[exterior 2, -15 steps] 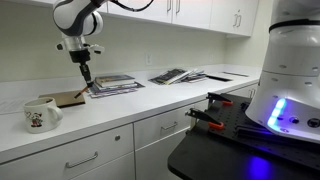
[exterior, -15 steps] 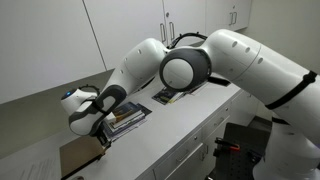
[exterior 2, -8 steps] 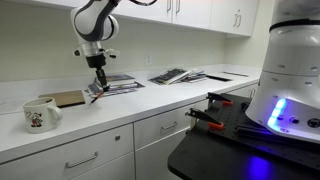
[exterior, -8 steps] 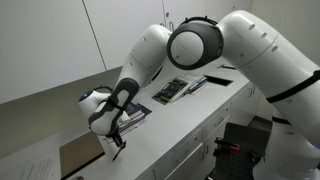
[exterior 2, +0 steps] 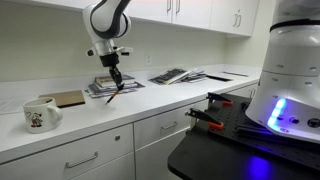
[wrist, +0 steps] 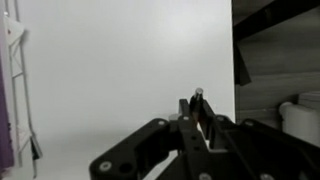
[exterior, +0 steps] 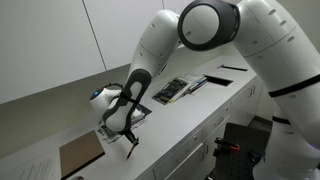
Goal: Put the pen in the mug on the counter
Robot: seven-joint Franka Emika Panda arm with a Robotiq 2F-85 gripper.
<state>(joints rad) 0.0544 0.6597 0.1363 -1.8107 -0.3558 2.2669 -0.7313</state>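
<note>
Your gripper [exterior 2: 114, 82] hangs over the white desk [exterior 2: 160, 108], pointing down, with its jaws closed on the pen [exterior 2: 111, 94]. The pen is thin and dark. It slants down out of the jaws, and its lower end lies close to the desk top, just in front of a stack of books [exterior 2: 100, 86]. You cannot tell from these views whether that end touches the surface.

In an exterior view from the arm's side you see the same grip: the gripper [exterior: 124, 133], the pen [exterior: 132, 148] below it, and the desk [exterior: 185, 125] beneath. The wrist view shows the pen [wrist: 197, 103] standing between the dark fingers [wrist: 186, 112] against the bare white desk [wrist: 120, 70].

The mug [exterior 2: 40, 114], white with a printed figure, stands on the desk well apart from the pen. A brown flat board [exterior 2: 66, 98] lies near the mug, on the side toward the stack of books. More books [exterior 2: 172, 75] lie spread farther along the desk.
</note>
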